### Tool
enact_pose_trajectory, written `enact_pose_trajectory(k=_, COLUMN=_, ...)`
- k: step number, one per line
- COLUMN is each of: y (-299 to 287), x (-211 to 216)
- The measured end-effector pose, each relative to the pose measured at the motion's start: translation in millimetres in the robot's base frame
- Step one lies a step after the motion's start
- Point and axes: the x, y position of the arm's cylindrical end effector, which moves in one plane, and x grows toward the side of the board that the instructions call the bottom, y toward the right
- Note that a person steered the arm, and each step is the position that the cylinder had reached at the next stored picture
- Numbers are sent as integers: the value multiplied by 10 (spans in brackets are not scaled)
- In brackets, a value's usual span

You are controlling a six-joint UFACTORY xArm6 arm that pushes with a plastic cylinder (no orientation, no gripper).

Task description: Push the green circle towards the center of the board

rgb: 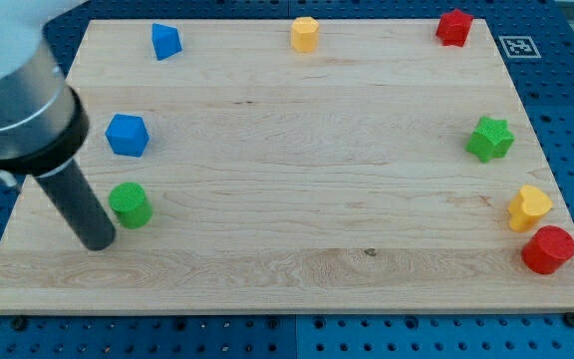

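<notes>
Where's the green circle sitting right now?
The green circle sits near the board's left edge, low in the view, just below the blue cube, with my tip close on its left.

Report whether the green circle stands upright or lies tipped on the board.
Upright: the green circle shows its round flat face on top, with its other flat face resting on the board. My tip sits just to its left.

1. Desk (297, 170): pale wood board on a blue perforated base.
2. View's top edge: blue triangular block (165, 41), yellow block (305, 33), red block (453, 27).
3. View's left: blue cube (127, 135); green circle (129, 203) below it, apart.
4. View's right: green star (490, 139); yellow heart (529, 207) just above red circle (548, 249), nearly touching.
</notes>
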Motion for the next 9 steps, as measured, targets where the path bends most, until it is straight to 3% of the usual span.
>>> enact_pose_trajectory(k=3, y=-35, x=-295)
enact_pose_trajectory(k=9, y=1397, x=-296)
